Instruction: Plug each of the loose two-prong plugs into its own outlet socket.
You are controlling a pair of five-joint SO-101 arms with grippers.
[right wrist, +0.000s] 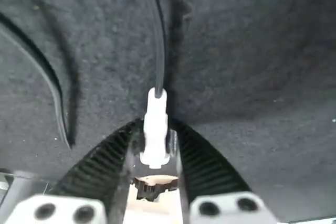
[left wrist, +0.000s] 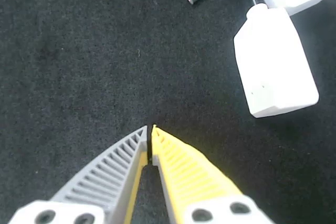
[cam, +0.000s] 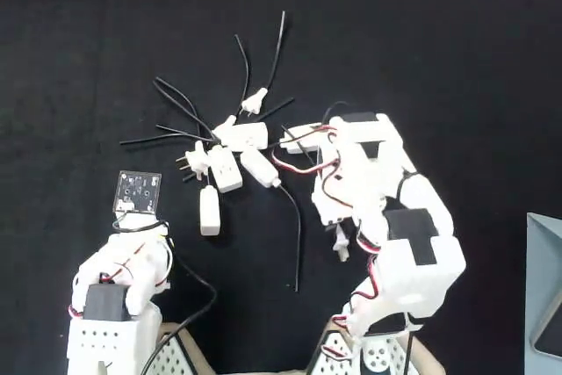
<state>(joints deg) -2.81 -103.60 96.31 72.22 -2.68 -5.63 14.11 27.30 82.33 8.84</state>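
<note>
White sockets (cam: 226,169) lay clustered mid-table among white plugs (cam: 254,102) with black cords, and one more socket (cam: 210,209) lay flat just apart, nearer the arms. Another plug (right wrist: 156,114) (its cord trailing away) sat clamped in the right gripper (right wrist: 156,126).

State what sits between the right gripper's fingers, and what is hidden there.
A white plug is clamped between the right gripper's black fingers, its black cord running off across the dark cloth. In the wrist view its prongs are covered by the fingers.
</note>
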